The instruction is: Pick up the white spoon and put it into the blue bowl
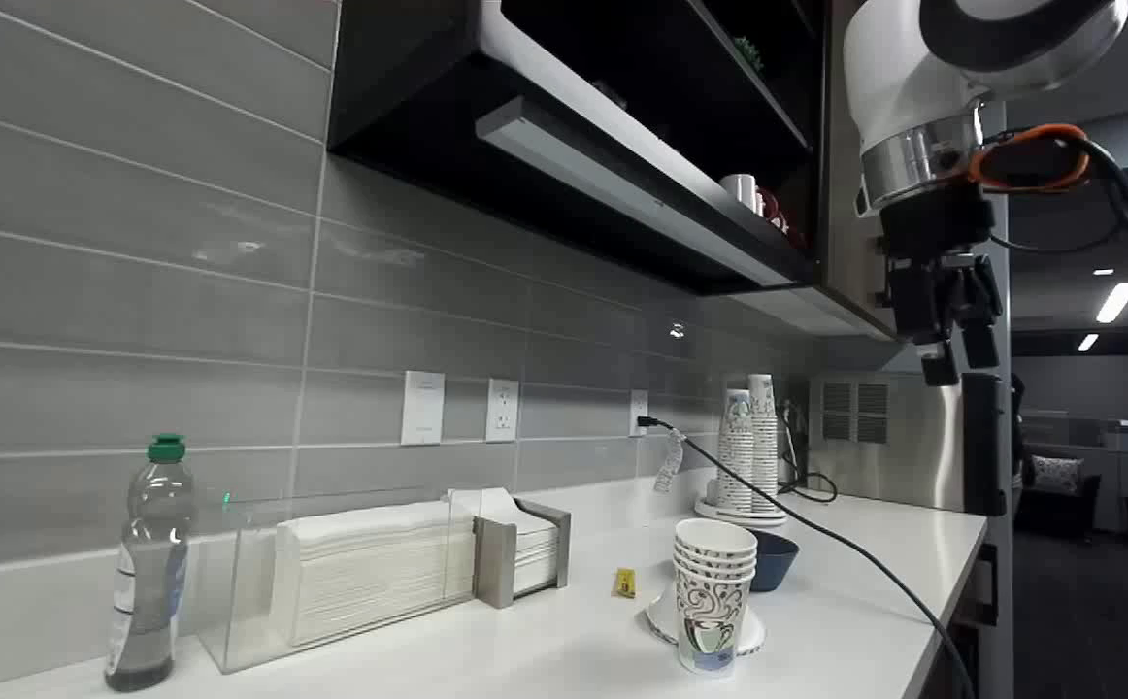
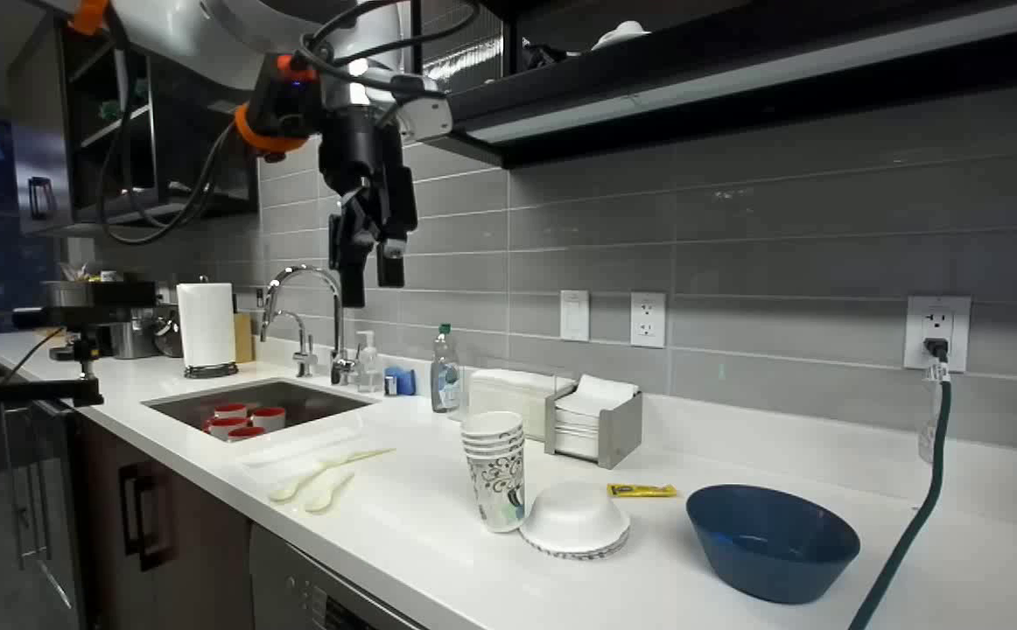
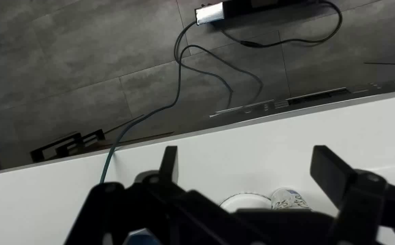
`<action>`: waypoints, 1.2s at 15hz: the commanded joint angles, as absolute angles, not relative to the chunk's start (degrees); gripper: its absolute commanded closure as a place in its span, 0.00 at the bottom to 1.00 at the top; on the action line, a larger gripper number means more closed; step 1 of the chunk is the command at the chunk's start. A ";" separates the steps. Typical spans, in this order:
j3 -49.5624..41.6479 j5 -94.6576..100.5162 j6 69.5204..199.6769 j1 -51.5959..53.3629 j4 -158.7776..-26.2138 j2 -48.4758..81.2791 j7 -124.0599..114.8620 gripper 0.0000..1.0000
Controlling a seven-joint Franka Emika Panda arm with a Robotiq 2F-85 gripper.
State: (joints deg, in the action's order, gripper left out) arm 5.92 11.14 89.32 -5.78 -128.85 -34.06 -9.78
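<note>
Exterior view: the dark blue bowl (image 2: 769, 558) flares toward its rim.

No wording readable. Label (image 1: 124, 584) on bottle (image 1: 150, 573), left in exterior view: print illegible. Yellow packet (image 2: 641, 491), left of bowl (image 2: 771, 569): print too small. Tag (image 1: 669, 463) on power cord (image 2: 943, 429): marks blurred.

In both exterior views the arm (image 1: 899, 78) reaches in from above, its wrist (image 1: 918, 160) over the end effector (image 2: 372, 278), which points downward. In the wrist view, two black fingers (image 3: 331, 173) stand spread well apart.
</note>
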 commanded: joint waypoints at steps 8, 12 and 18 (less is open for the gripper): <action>7.14 7.85 92.11 2.85 -130.54 -29.19 -6.14 0.00; 8.98 3.83 99.01 8.18 -129.38 -20.13 -3.46 0.00; 10.67 1.71 101.89 10.33 -128.95 -13.27 -3.33 0.00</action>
State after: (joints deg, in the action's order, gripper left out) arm 10.53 1.74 101.98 10.48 -128.98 -13.21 -3.30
